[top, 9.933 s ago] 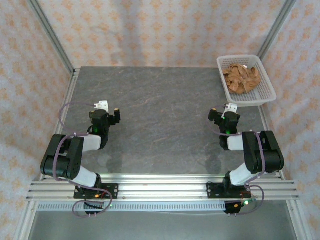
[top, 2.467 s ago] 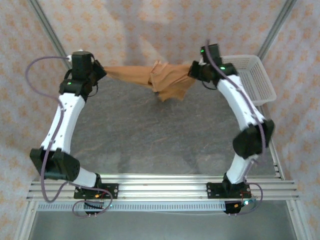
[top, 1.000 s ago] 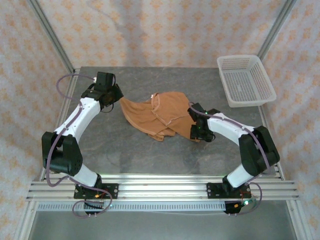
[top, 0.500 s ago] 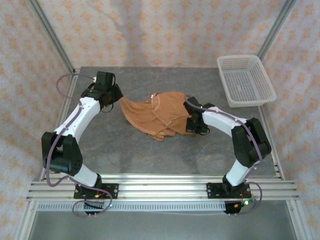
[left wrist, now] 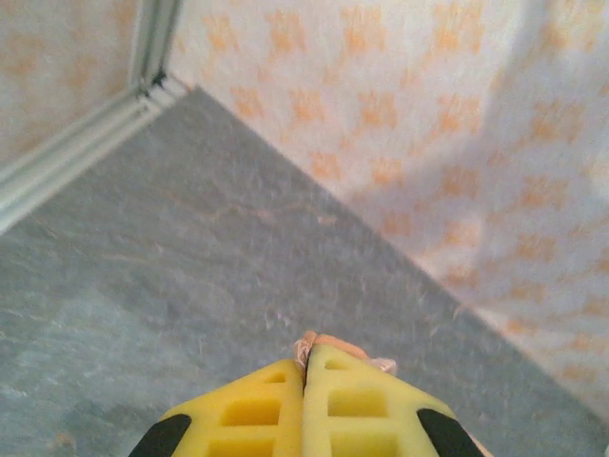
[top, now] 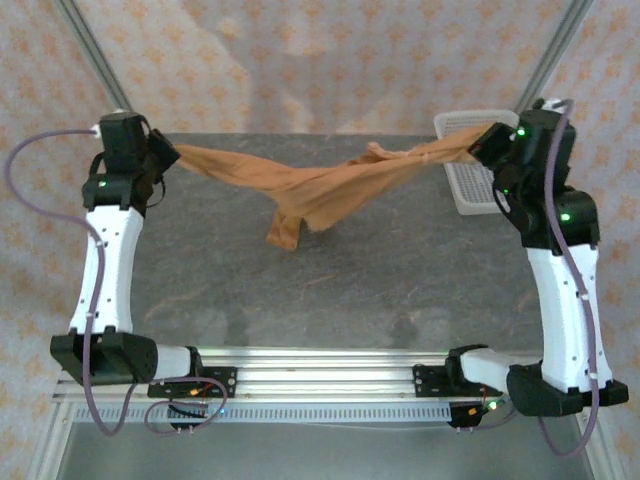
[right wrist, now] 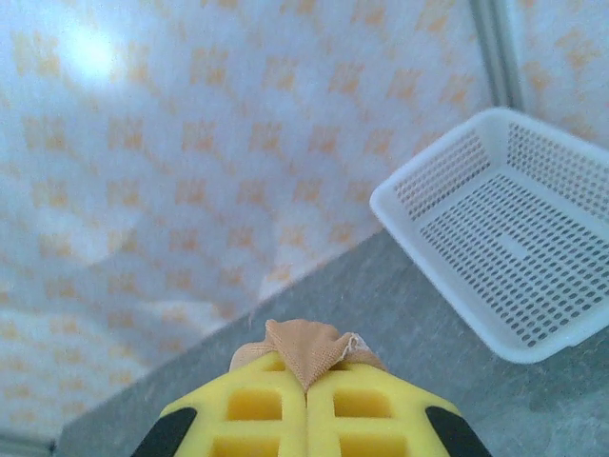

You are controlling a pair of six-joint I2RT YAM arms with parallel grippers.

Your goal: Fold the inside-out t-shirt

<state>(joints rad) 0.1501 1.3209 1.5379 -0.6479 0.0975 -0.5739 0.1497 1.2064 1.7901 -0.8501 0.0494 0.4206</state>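
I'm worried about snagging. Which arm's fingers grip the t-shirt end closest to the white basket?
The right arm's fingers: they pinch the t-shirt right by the basket, while the left arm's fingers hold the opposite, far-left end.

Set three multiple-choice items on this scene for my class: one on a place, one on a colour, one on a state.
1. Where on the table does the white basket stand?
A. far right corner
B. near left corner
C. centre

2. What colour is the t-shirt?
A. blue
B. orange-brown
C. green

3. How is the t-shirt held?
A. folded flat on the table
B. lying in the basket
C. stretched in the air between the left tool and the right tool

Answers:
1 A, it sits at the back right, by the frame post.
2 B, the cloth is tan throughout.
3 C, both tools are shut on its ends and its middle hangs down between them.
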